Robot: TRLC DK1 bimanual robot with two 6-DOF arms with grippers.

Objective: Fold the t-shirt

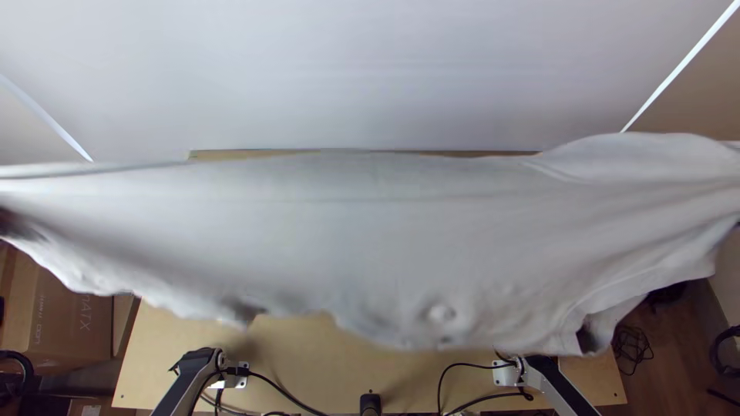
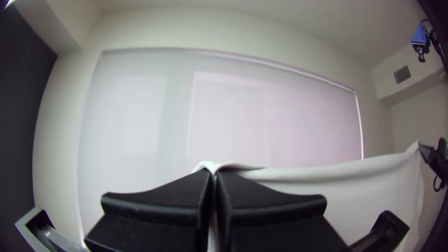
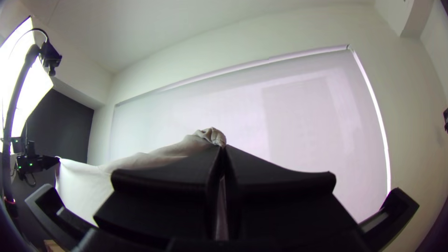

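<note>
T-shirt [image 1: 370, 239] aloft, nine to three o'clock! | left gripper [image 2: 213, 171], right gripper [image 3: 224, 147] clamped tight on it | likely to smooth creases

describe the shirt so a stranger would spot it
Find the light wooden table. Over it hangs the pale t-shirt, stretched between the left gripper and the right gripper. Unlike the flat blind behind, it has creases and an uneven lower edge.

We see one t-shirt [image 1: 370, 231], one table [image 1: 316, 358] and one large blind [image 2: 140, 116]. We count two arms, one left arm [image 1: 183, 383] and one right arm [image 1: 556, 385], plus one left gripper [image 2: 214, 173] and one right gripper [image 3: 223, 148].
</note>
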